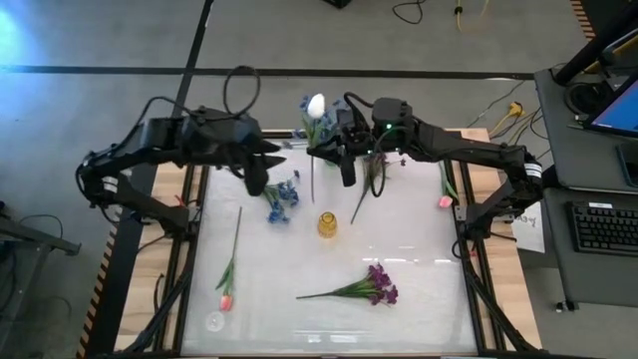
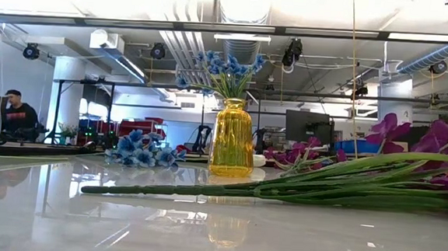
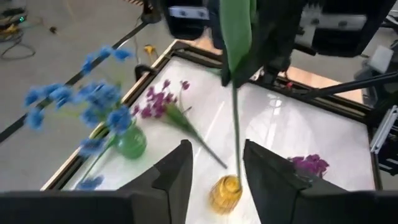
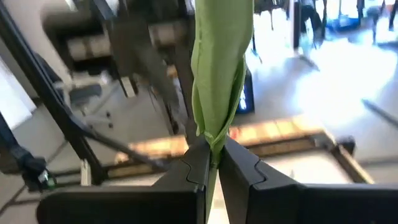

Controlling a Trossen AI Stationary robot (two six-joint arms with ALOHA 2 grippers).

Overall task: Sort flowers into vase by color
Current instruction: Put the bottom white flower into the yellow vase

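A flower with a white bud (image 1: 316, 104) and a green stem is lifted over the table's far middle, with my right gripper (image 4: 213, 163) shut on it. The stem (image 3: 236, 130) hangs down toward the yellow vase (image 1: 327, 223). My left gripper (image 3: 214, 152) stands open just left of the stem, above the table, with nothing between its fingers. Loose blue blossoms (image 1: 282, 195) lie beside the yellow vase. A purple bunch (image 1: 377, 286) and a pink bud (image 1: 226, 297) lie near the front. More blue blossoms stand in a green vase (image 3: 131, 143). My right gripper pinches the flower's folded green leaf (image 4: 214, 140) and the stem within it between its two fingers. The fingers come level from the table's right side and lie across the stem. The flower is lifted clear, bud up, and its stem (image 1: 312, 179) hangs below the fingers.
A second purple sprig (image 3: 163, 102) lies near the far edge, and another pink bud (image 1: 445, 200) by the right rail. In the low view, blue blossoms (image 2: 221, 67) show above the yellow vase (image 2: 232, 138). A small clear piece (image 1: 214, 321) lies at the front left.
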